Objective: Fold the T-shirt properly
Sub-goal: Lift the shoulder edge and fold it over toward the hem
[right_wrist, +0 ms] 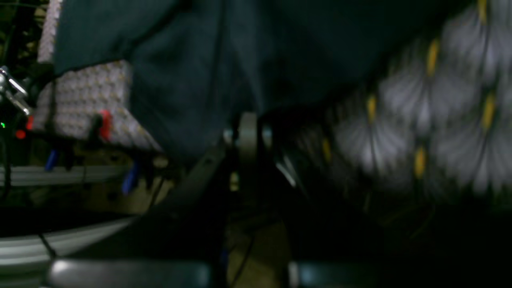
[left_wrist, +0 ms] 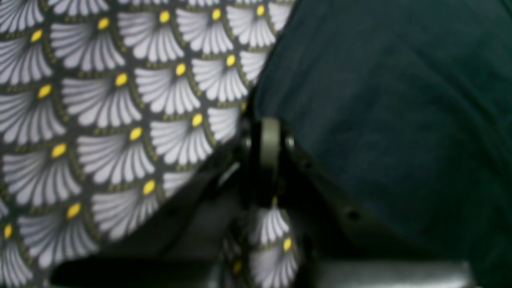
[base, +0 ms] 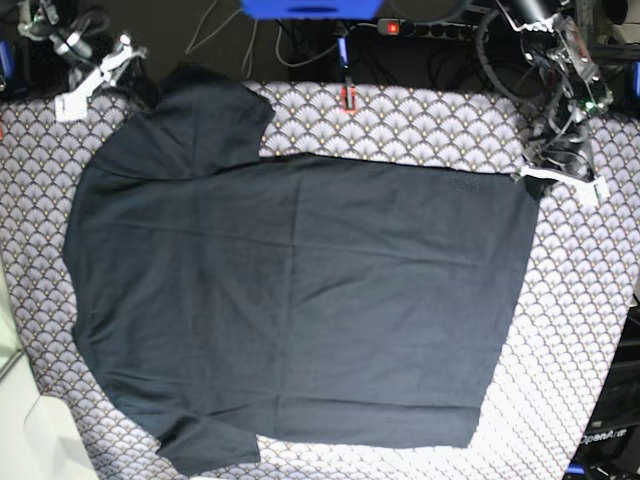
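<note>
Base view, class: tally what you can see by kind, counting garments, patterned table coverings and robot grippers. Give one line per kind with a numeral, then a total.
Garments: 1, the T-shirt
Patterned table coverings: 1, the fan-print tablecloth
Robot grippers: 2, the left gripper and the right gripper
Total: 4

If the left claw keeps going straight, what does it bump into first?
Probably the T-shirt: the left claw sits right at its edge, beside the patterned tablecloth. The picture is blurry, so depth is uncertain.
</note>
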Robot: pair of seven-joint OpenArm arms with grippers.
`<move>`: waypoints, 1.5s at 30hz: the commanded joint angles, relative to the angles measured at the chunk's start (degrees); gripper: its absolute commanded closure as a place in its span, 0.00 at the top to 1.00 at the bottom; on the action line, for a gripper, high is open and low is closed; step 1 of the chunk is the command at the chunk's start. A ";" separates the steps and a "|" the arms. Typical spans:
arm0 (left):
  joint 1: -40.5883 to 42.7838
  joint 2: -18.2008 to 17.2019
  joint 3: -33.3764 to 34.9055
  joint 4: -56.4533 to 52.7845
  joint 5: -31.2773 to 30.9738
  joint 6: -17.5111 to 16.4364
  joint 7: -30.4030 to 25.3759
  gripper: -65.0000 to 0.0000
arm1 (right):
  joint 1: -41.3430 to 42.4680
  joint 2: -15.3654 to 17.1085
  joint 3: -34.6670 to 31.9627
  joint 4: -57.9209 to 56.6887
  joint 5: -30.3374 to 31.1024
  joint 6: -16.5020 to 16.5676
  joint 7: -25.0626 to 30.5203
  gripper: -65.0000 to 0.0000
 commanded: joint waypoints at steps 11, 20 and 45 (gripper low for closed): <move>-1.02 -0.17 -0.04 9.55 -0.21 0.18 4.34 0.00 | 4.48 2.97 3.51 7.58 1.25 0.82 -5.00 0.00; -6.03 -0.61 0.13 8.93 1.73 0.36 5.21 0.00 | 18.99 4.99 10.10 6.61 1.08 0.82 -19.24 0.00; -37.32 -0.34 6.55 -10.67 22.91 0.36 9.96 0.00 | 58.02 4.91 -0.80 -18.18 -22.39 0.82 -24.78 0.00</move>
